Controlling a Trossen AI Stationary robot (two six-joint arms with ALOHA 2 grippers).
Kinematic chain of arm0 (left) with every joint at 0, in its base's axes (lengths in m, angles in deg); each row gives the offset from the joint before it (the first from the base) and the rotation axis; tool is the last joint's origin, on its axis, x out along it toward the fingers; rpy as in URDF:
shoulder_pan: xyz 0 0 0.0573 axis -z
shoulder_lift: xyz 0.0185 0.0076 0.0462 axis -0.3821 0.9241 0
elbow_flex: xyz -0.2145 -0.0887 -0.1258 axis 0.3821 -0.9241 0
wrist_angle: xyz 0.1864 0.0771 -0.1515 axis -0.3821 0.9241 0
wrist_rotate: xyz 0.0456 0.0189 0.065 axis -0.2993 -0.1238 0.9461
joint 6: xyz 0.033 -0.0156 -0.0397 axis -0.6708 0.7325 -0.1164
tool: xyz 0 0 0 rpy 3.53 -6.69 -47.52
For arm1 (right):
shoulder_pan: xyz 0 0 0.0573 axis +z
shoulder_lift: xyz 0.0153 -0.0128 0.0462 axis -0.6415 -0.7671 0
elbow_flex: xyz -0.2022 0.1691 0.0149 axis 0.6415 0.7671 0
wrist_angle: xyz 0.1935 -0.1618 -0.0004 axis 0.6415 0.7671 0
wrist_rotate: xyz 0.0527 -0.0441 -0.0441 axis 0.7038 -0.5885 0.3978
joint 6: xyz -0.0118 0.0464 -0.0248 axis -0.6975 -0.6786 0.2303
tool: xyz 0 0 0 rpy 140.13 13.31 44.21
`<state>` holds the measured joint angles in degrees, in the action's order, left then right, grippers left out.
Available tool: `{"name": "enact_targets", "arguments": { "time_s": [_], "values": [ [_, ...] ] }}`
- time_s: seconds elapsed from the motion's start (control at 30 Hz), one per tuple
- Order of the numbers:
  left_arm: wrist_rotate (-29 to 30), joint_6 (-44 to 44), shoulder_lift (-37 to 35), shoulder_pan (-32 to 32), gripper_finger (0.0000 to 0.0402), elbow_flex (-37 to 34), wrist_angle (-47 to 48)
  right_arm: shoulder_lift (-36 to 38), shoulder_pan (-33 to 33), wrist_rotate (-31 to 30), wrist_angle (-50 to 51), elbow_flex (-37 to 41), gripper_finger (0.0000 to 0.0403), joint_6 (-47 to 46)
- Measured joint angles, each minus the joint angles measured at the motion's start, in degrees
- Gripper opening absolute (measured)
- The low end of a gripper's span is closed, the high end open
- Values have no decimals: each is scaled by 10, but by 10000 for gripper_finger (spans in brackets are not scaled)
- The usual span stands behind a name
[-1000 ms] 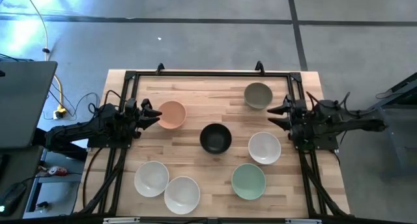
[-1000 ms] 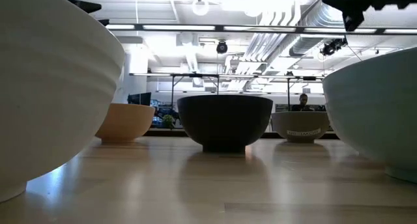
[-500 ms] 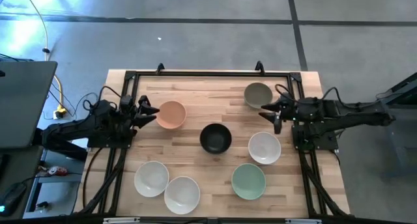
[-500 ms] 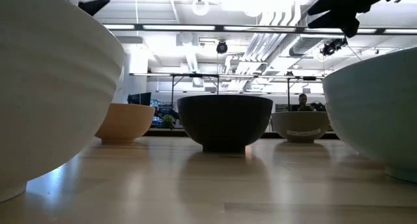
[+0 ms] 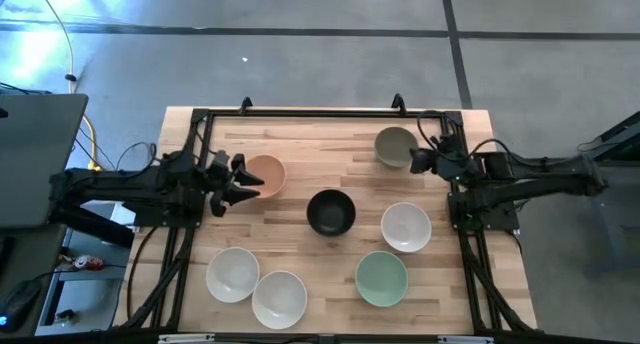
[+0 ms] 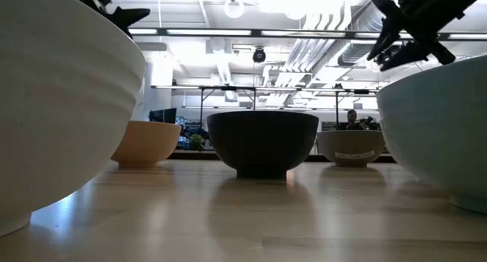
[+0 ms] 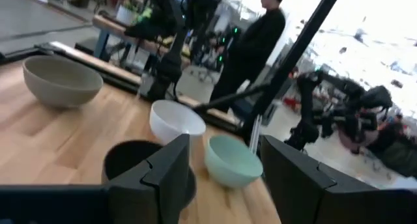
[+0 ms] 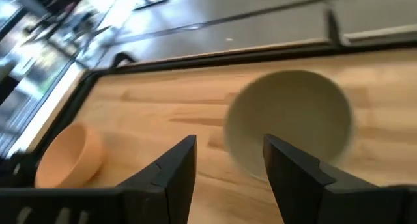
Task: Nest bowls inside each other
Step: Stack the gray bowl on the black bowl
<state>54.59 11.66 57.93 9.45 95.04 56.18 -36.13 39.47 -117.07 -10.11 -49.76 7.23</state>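
Bowls sit apart (seven), left fingers (image 5: 243,184) wide beside peach bowl (image 5: 266,174), right fingers (image 5: 413,161) wide by olive bowl (image 5: 394,146).

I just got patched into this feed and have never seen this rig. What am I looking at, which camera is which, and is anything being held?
Two dark robot arms work at a wooden table. One camera looks straight down, one sits at tabletop height, and one rides on each wrist. Seven separate bowls sit on the table, none nested yet. The left gripper is open beside the peach bowl. The right gripper is open at the olive-grey bowl. The black bowl sits mid-table. Neither gripper holds anything.
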Motion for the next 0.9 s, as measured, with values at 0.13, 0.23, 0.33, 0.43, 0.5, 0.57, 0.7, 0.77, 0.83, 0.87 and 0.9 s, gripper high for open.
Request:
{"name": "enact_targets", "arguments": {
  "time_s": [0.13,0.23,0.33,0.43,0.5,0.57,0.7,0.77,0.83,0.87,0.9],
  "values": [
    [-3,-10,10,0,180,10,-2,-1,-42,20,19,0,170,-39],
    [-4,-10,6,0,180,16,-2,-1,-86,51,35,0,170,-61],
    [-4,-10,-1,0,180,21,-3,-12,-133,93,70,-20,170,-61],
    [-1,-10,-7,0,180,22,-3,-37,-172,126,100,-57,170,-13],
    [4,-10,-11,0,180,22,-2,-59,-191,146,97,-91,170,62],
    [8,-10,-14,0,180,22,-2,-85,-206,160,95,-132,170,143],
    [19,-10,-15,0,180,22,-2,-147,-234,182,131,-215,170,279],
    [21,-4,-15,0,180,22,-2,-181,-256,214,167,-257,170,332],
    [21,3,-15,0,180,22,-2,-217,-283,258,207,-292,170,367],
    [21,4,-15,0,180,22,-2,-237,-298,282,228,-308,170,375],
    [21,4,-15,0,180,22,-2,-256,-312,301,252,-320,170,378]
  ]
}}
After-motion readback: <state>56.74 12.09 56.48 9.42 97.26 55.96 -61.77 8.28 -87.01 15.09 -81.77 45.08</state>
